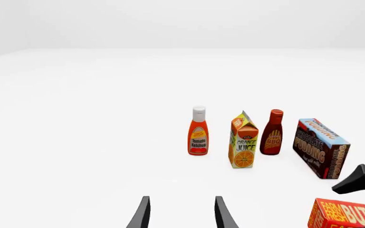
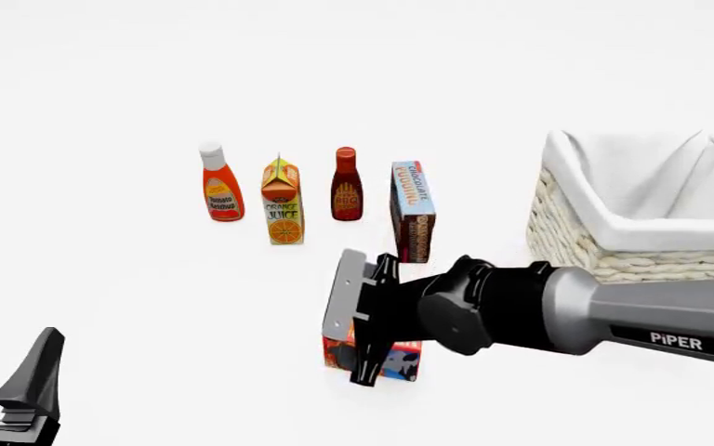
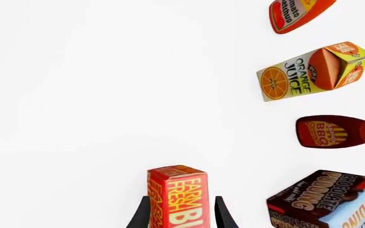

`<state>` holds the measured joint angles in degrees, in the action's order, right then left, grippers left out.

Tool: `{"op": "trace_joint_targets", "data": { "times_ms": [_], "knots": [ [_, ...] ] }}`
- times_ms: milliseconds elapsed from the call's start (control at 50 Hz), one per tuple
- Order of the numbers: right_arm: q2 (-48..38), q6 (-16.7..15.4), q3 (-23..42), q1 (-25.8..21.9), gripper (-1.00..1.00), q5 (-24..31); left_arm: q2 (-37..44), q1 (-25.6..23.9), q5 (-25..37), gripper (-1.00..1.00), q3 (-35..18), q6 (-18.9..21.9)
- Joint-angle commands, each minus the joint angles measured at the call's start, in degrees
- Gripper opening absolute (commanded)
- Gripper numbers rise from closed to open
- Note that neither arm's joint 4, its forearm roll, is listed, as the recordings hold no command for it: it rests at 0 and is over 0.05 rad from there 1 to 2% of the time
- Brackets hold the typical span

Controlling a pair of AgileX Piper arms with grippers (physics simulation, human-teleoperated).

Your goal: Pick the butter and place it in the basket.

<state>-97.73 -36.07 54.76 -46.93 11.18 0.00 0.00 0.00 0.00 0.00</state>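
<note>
The right gripper point(image 3: 181, 214) straddles the butter point(image 3: 177, 192), fingers either side, grip unconfirmed; the basket point(image 2: 580, 243) lies at about two o'clock

Plain white tabletop point(image 2: 109, 84) under even, shadowless light, pale featureless wall point(image 1: 182, 21) behind.

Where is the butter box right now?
In the front view, the small red-orange butter box stands near the middle, between the right tool's fingers, in front of the blue-and-brown pudding box.
</note>
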Motion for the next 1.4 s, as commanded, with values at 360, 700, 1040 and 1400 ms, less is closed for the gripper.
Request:
{"op": "trace_joint_targets", "data": {
  "times_ms": [360,700,1040,1400],
  "knots": [
    [-1.59,0.06,-0.11,0.79,1.00,-1.62,0.00,0.00,0.00,1.00,0.00,0.00],
    [-2.53,0.45,-0.40,0.65,1.00,-2.80,0.00,0.00,0.00,1.00,0.00,0.00],
    [-3.45,0.64,-0.20,1.49,1.00,-3.54,0.00,0.00,0.00,1.00,0.00,0.00],
    [-5.01,1.06,-0.56,1.74,1.00,-5.04,0.00,0.00,0.00,1.00,0.00,0.00]
  ]
}}
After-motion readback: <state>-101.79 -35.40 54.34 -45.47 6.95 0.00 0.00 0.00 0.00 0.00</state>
